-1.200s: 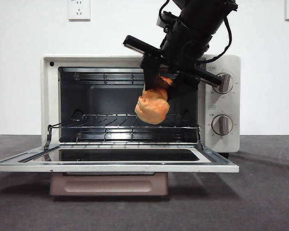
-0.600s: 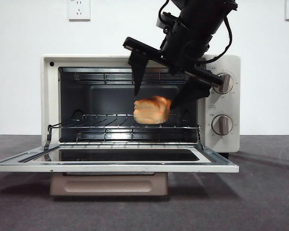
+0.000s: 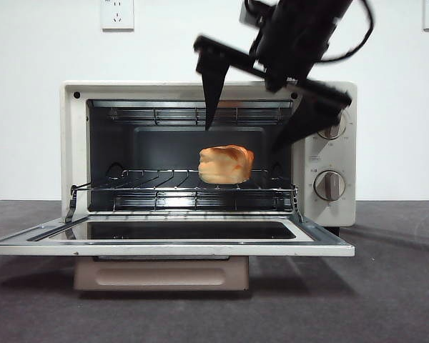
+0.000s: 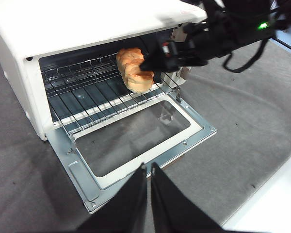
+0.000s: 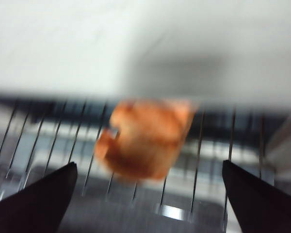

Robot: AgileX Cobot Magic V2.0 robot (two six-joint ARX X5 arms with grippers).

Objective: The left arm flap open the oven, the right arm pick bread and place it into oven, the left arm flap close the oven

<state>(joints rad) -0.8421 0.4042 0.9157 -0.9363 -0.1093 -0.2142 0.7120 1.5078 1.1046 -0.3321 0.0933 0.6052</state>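
Oven door (image 3: 164,243): folded fully down and flat in front of the oven (image 3: 71,143). It sticks out toward the front, so an arm sweeping low could knock it.
Wire rack (image 3: 157,187): seated in the open cavity; thin bars with gaps, so a small loaf could tip if nudged.
Left gripper (image 4: 146,187): hangs out in front of the open door, well apart from it, with its 2 jaws pressed together. Judged risk: it must get under the door's front edge to flip it up. A lift started off-centre may slip off, or slam the door.
Bread (image 3: 226,164): sits on the rack, right of the cavity's middle and near the front edge. It touches neither jaw. Judged risk: near the edge, a closing door could brush it.
Right gripper (image 3: 261,107): above the bread at the oven's mouth, its 2 jaws spread wide and empty. Judged risk: 1 jaw tip hangs inside the opening, so pulling back carelessly could catch the top frame or clip the loaf.
Knobs (image 3: 332,153): 2 on the right panel, close beside the right jaw, which could bump 1.
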